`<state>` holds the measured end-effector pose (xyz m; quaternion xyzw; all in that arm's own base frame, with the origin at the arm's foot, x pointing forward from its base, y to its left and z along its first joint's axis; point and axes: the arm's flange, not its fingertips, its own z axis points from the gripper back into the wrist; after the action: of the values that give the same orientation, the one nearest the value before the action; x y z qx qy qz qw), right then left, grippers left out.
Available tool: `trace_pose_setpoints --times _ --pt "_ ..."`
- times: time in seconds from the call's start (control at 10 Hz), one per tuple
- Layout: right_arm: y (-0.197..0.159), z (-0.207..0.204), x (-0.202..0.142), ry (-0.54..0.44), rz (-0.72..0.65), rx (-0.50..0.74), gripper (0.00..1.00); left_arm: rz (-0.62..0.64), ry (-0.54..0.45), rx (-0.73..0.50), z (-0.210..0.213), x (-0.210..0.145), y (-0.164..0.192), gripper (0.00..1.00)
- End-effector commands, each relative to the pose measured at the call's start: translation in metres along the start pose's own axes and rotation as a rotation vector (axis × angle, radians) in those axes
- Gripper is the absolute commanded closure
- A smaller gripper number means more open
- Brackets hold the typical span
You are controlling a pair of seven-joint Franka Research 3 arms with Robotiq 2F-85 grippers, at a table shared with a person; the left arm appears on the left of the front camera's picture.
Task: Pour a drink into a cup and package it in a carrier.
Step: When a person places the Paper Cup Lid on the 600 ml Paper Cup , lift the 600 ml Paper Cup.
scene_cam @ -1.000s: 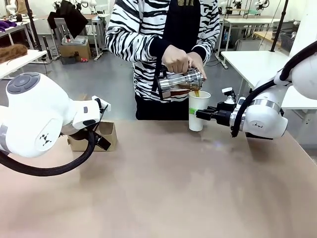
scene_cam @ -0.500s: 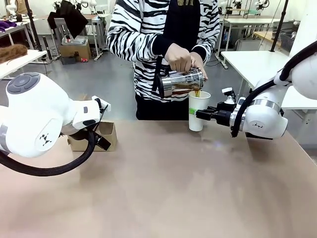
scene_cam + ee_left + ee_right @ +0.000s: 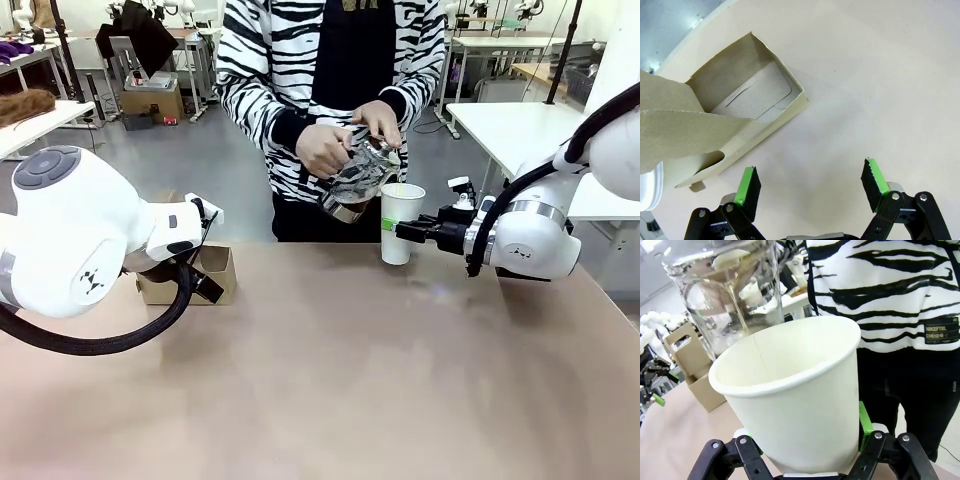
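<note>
At the far edge, the cup (image 3: 402, 215) was clamped by the right gripper (image 3: 399, 232); the left gripper (image 3: 811, 179) was held apart.

1. R gripper (image 3: 400, 233): clamped on white paper cup (image 3: 402, 206); cup upright on table (image 3: 330, 380).
2. Person (image 3: 330, 60): holds glass jug (image 3: 352, 182), tilted, beside cup rim.
3. Cardboard carrier (image 3: 215, 272): table's left, partly behind L arm (image 3: 80, 235).

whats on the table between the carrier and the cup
Nothing. In the front view the table is bare from the carrier across to the cup.
</note>
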<state>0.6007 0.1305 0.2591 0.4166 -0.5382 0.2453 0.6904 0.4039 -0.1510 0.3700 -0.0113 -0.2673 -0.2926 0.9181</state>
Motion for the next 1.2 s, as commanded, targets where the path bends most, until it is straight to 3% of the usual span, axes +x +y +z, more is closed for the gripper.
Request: trace_pose_setpoints --times 0.0,1.1 --pt "0.0031 0.0011 0.0047 0.003 -0.013 0.006 0.2 -0.002 -0.001 -0.002 0.0004 0.0002 -0.0007 0.0" --pt "0.0031 0.0011 0.0047 0.003 -0.013 0.006 0.2 -0.002 -0.001 -0.002 0.0004 0.0002 -0.0007 0.0"
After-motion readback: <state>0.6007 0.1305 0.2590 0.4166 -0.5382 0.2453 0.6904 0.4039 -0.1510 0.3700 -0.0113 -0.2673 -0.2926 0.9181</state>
